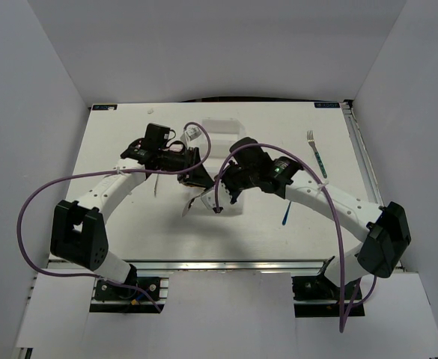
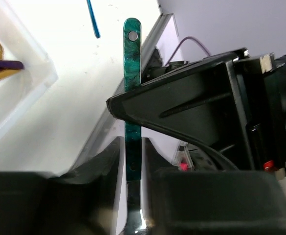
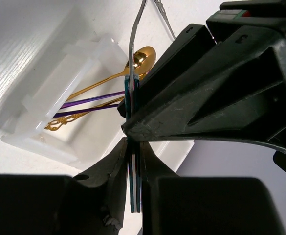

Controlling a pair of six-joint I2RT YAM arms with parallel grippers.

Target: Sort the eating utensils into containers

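Observation:
A utensil with a marbled teal handle and a silver stem hangs between both grippers above the middle of the table. My right gripper is shut on the handle's flat faces. My left gripper stands around the same handle with a thin light gap on each side, so it is open. In the top view the left gripper and right gripper meet over the containers, a translucent white tray. One compartment holds a gold spoon and purple utensils.
A fork with a teal handle lies on the table at the right. A slim blue utensil lies nearer the front, below the right arm. Purple cables loop off both arms. White walls enclose the table.

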